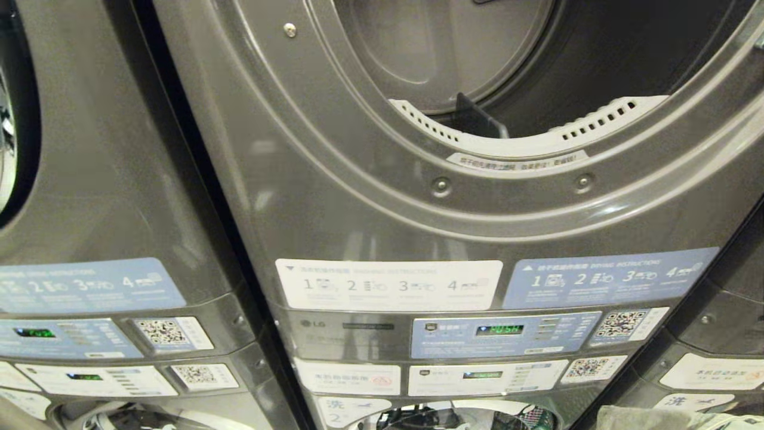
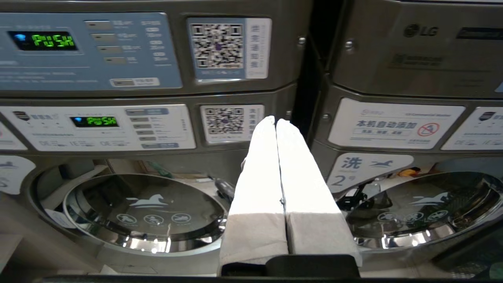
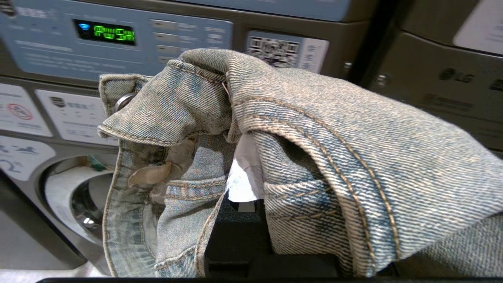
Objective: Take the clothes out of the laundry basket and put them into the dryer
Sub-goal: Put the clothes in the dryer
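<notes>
The dryer (image 1: 382, 203) fills the head view, its round opening (image 1: 597, 65) uncovered, and the part of the drum that shows is bare. In the right wrist view my right gripper (image 3: 245, 173) is shut on a faded blue denim garment (image 3: 334, 149). The denim drapes over the fingers and hides all but a strip of one white finger (image 3: 240, 184). A bit of that cloth (image 1: 650, 418) shows at the bottom right of the head view. My left gripper (image 2: 276, 122) is shut and holds nothing, level with the control panels. The laundry basket is out of view.
Below the dryer is a washer with a closed glass door (image 2: 424, 212). A second stacked machine (image 1: 89, 179) stands to the left, with its own glass door (image 2: 145, 208). Control panels with lit green displays (image 1: 499, 329) and QR labels run across the fronts.
</notes>
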